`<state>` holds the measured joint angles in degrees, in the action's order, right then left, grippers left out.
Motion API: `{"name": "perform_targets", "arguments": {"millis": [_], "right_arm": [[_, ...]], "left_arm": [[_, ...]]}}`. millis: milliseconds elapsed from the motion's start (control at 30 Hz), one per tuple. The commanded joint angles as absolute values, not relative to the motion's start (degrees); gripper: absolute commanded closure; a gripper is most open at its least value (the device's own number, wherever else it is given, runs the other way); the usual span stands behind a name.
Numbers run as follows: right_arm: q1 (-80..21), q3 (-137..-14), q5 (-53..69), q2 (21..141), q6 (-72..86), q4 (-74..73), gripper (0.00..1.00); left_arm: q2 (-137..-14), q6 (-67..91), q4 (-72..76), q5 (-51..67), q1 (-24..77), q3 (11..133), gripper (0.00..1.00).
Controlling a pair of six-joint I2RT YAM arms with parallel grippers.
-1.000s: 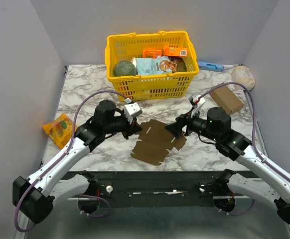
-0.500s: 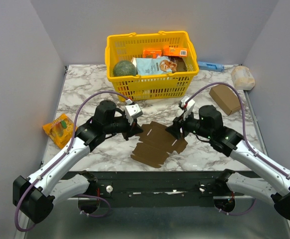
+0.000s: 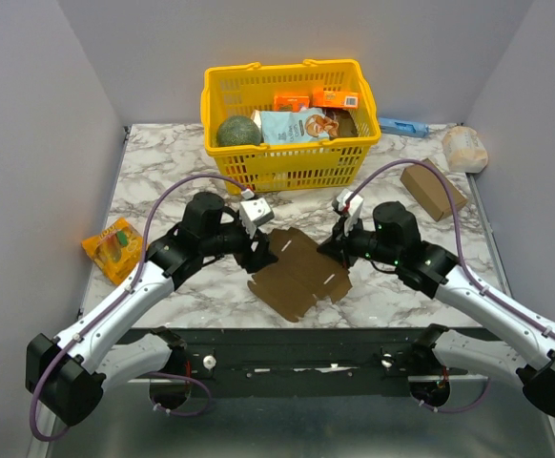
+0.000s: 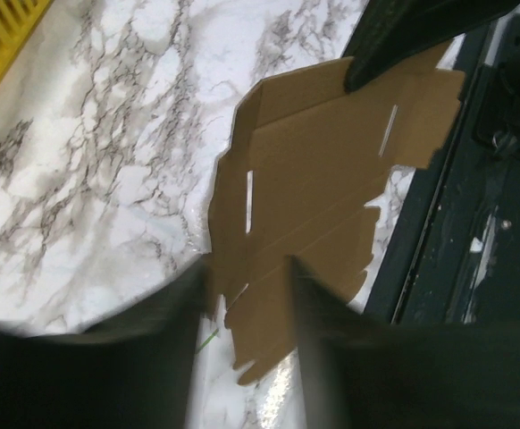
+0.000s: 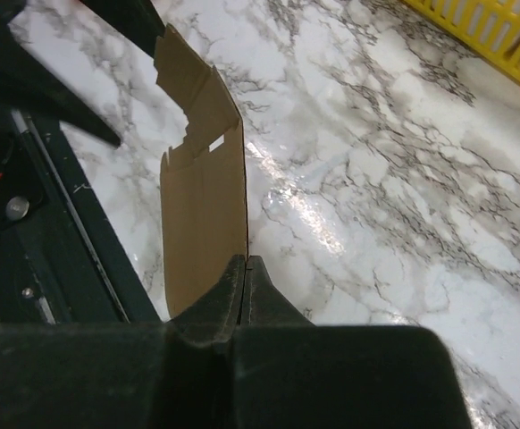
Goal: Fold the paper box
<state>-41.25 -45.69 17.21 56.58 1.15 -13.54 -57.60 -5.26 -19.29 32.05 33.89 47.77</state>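
My gripper (image 4: 247, 299) stands with its jaws apart, and both fingers (image 4: 175, 335) are dark blurs low in this view. The left end of the box (image 4: 322, 188) lies between them, but the blur hides whether either finger touches the card. The box is spread flat above the marble table (image 4: 108, 134), brown and unprinted, with crease lines, two narrow slits and notched tabs along its edges. At its right end the dark tip of the right gripper (image 4: 367, 63) meets one corner. The box's near edge runs just beside the black frame (image 4: 492, 223) of the table. A corner of a yellow basket (image 4: 1, 27) shows far off.
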Motion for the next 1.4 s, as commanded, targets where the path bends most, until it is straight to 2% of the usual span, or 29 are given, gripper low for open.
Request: {"name": "perform_targets", "arguments": {"millis": [0, 133, 200, 333, 400, 500, 533, 567, 633, 733, 833, 1100, 1200, 1333, 1367], "right_arm": [[-41.5, -46.8, 7.5, 58.0, 0.5, -16.1, 0.99], [-42.4, -48.0, 0.4, 61.4, -1.0, -17.9, 0.99], [-43.3, -49.6, -5.6, 64.5, -1.1, -19.3, 1.00], [-46.5, -51.8, -15.0, 69.4, -0.4, -20.8, 1.00], [-47.3, -52.3, -18.9, 71.4, -0.2, -20.9, 1.00], [-48.3, -53.0, -22.7, 72.6, 2.5, -20.9, 1.00], [-48.7, -53.2, -23.5, 73.3, 2.8, -20.8, 1.00], [-49.0, -53.3, -24.7, 73.6, 3.1, -20.7, 1.00], [-49.6, -53.4, -25.6, 74.0, 3.6, -20.3, 1.00], [-50.4, -52.9, -26.6, 74.3, 3.8, -19.1, 1.00], [-50.8, -52.6, -27.1, 74.8, 4.4, -18.5, 1.00], [-53.2, -51.7, -26.4, 76.7, 6.1, -17.3, 1.00], [-54.0, -51.8, -26.3, 77.1, 7.1, -17.1, 1.00], [-54.8, -51.9, -26.3, 77.4, 8.3, -17.1, 1.00], [-54.9, -51.9, -26.5, 77.4, 8.3, -17.0, 1.00]], "left_arm": [[-58.4, -2.6, -19.9, 23.1, 34.2, 49.6, 0.17], [-56.4, 2.2, -18.3, 5.3, 34.0, 48.8, 0.11], [-55.2, 5.3, -17.6, 1.5, 34.0, 48.1, 0.11], [-53.7, 16.8, -15.3, 3.5, 35.1, 45.7, 0.17], [-52.9, 25.1, -9.1, 6.9, 37.0, 40.3, 0.19], [-54.2, 34.1, -0.3, 8.6, 39.7, 31.7, 0.30], [-55.0, 35.9, 2.4, 8.7, 41.6, 30.2, 0.37], [-56.8, 37.1, 5.9, 8.8, 42.5, 27.4, 0.41], [-58.4, 39.3, 9.1, 8.9, 44.8, 25.1, 0.51], [-62.8, 40.3, 14.5, 10.4, 45.6, 22.2, 0.60], [-67.1, 41.0, 19.4, 11.2, 46.1, 20.3, 0.65], [-74.1, 39.7, 28.3, 10.6, 46.9, 18.5, 0.70], [-77.9, 39.8, 31.0, 10.8, 46.9, 17.9, 0.75], [-82.7, 41.0, 34.1, 12.3, 47.0, 17.1, 0.87], [-84.2, 41.3, 35.0, 12.6, 47.1, 16.9, 0.87]]}}
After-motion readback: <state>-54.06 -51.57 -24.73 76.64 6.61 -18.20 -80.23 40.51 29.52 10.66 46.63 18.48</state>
